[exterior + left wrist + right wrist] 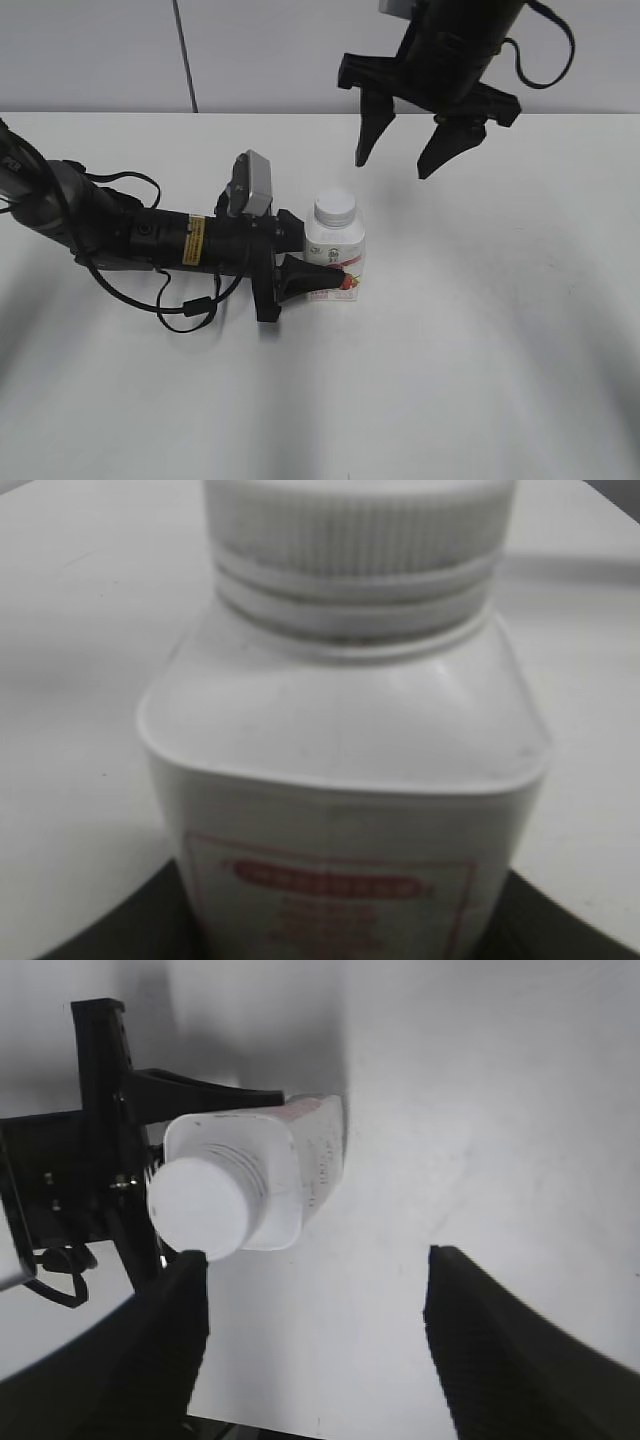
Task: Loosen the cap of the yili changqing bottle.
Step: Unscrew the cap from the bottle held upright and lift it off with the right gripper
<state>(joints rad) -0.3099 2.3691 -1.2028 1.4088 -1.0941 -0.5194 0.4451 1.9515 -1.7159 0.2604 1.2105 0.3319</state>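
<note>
The yili changqing bottle (pixel 336 262) stands upright on the white table, its white ribbed cap (pixel 335 207) on top. My left gripper (pixel 300 262) lies low on the table and is shut on the bottle's lower body from the left. In the left wrist view the bottle (pixel 345 780) fills the frame, with the cap (pixel 355 525) at the top and dark jaws at both lower corners. My right gripper (pixel 408 162) hangs open and empty above and behind the bottle. The right wrist view looks down on the cap (pixel 203 1206) and bottle (pixel 295 1160) beyond the tip of its left finger.
The white table (pixel 480 340) stretches around the bottle. The left arm and its cables (pixel 120 235) lie across the table's left side. A pale wall (pixel 100 50) stands behind the far edge.
</note>
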